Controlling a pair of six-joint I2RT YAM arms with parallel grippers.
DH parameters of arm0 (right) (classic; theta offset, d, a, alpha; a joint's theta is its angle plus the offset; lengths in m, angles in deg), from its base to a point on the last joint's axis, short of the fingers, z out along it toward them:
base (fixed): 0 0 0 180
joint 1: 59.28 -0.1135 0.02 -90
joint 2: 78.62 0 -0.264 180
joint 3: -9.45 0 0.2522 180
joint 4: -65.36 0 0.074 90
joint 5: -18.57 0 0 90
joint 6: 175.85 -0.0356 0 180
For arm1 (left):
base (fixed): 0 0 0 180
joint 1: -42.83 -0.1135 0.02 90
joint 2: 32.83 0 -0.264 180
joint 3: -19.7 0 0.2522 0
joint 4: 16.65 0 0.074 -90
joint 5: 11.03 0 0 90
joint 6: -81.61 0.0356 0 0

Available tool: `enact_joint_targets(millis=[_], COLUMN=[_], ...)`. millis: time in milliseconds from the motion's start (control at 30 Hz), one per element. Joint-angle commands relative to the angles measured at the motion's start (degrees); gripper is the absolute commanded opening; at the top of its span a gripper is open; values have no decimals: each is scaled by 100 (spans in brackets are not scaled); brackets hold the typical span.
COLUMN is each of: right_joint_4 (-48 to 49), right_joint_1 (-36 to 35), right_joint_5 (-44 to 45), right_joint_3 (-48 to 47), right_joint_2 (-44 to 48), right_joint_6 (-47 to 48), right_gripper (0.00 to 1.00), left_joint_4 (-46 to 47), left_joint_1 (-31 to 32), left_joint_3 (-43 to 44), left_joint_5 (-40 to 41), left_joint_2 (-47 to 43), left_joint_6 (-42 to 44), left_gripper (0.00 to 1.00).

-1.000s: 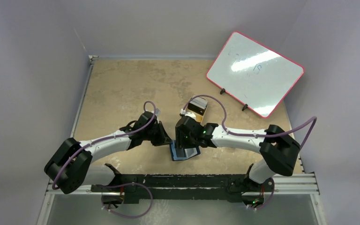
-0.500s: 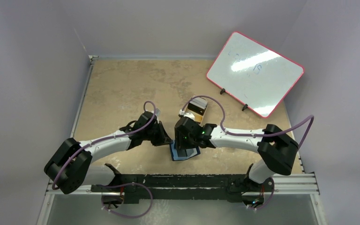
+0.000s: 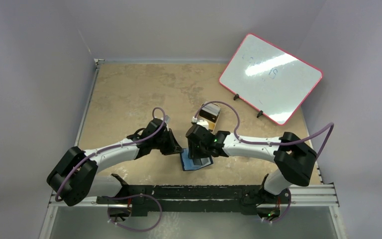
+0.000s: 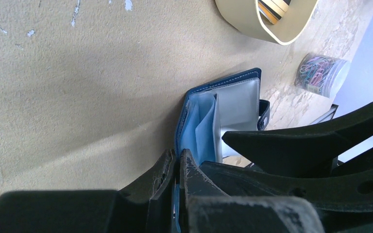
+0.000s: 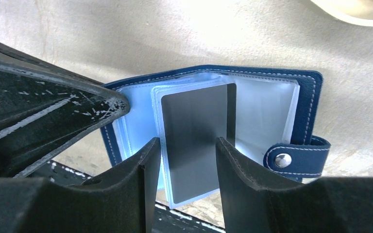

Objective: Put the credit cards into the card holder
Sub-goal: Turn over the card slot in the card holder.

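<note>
The navy, white-stitched card holder (image 5: 306,111) lies open on the rough tan counter (image 4: 77,73), its clear plastic sleeves (image 5: 267,111) fanned. The left fingers (image 4: 162,172) pinch its cover edge. The right fingers (image 5: 136,184) stand spread astride a matte grey credit card (image 5: 196,126) inside its clear sleeve.

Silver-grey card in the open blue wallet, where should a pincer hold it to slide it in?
Nowhere: the silver-grey rectangular card is already inside a clear sleeve of the navy-blue folding wallet.
</note>
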Motion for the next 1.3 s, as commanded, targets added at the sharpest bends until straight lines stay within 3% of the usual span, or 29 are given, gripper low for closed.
enact_joint_targets(millis=[0,400,967,1267], right_joint_4=[-445,-1246,-1966,-1276], right_joint_1=[-35,-35,-32,229], right_joint_5=[402,980,1257,967], right_joint_3=[-233,-517,-557,-10], right_joint_2=[199,303,519,1030], right_joint_6=[-44,-84,-178,242], right_gripper=[48,54,53,53], left_joint_4=[163,170,197,8], left_joint_1=[28,28,22,28], left_joint_3=[122,112,87,250], left_joint_5=[20,20,-42,-135], left_joint_2=[-134,-168,-129,-74], left_joint_6=[-74,-83,31,297], left_gripper=[0,0,0,0])
